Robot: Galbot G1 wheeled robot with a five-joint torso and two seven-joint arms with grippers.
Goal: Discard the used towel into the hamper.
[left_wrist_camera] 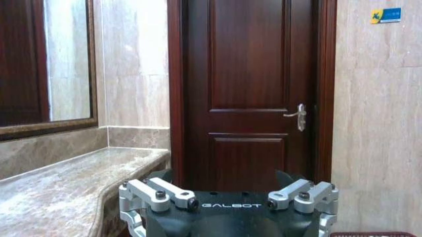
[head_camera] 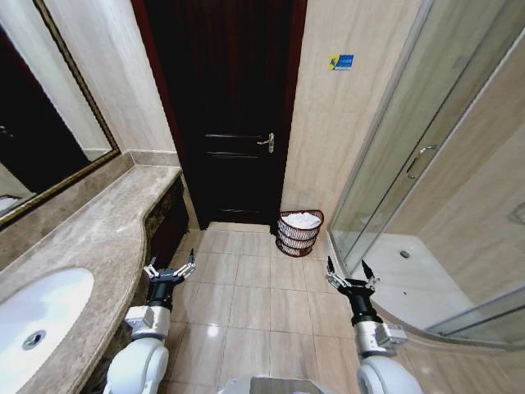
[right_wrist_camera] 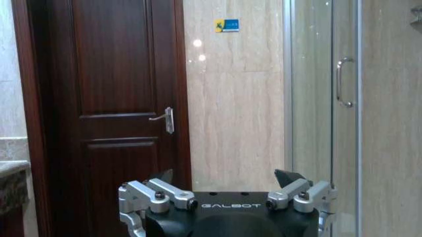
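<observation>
The hamper [head_camera: 289,239], a small round reddish-brown basket of thin bars, stands on the floor against the wall right of the door. A white towel [head_camera: 303,219] lies bunched inside it, reaching up to the rim. My left gripper [head_camera: 171,264] hovers high over the floor beside the counter, open and holding nothing. My right gripper [head_camera: 348,269] hangs open and empty near the shower's edge. Both are well short of the hamper. The left wrist view shows the left gripper [left_wrist_camera: 224,177] open, with a strip of the hamper's rim [left_wrist_camera: 372,234] at the edge. The right gripper [right_wrist_camera: 226,177] also stands open in the right wrist view.
A marble counter [head_camera: 98,238] with a white sink [head_camera: 37,316] runs along the left under a framed mirror [head_camera: 41,123]. The dark wooden door [head_camera: 230,107] is closed ahead. A glass shower enclosure [head_camera: 410,189] curves along the right. Tiled floor [head_camera: 254,287] lies between.
</observation>
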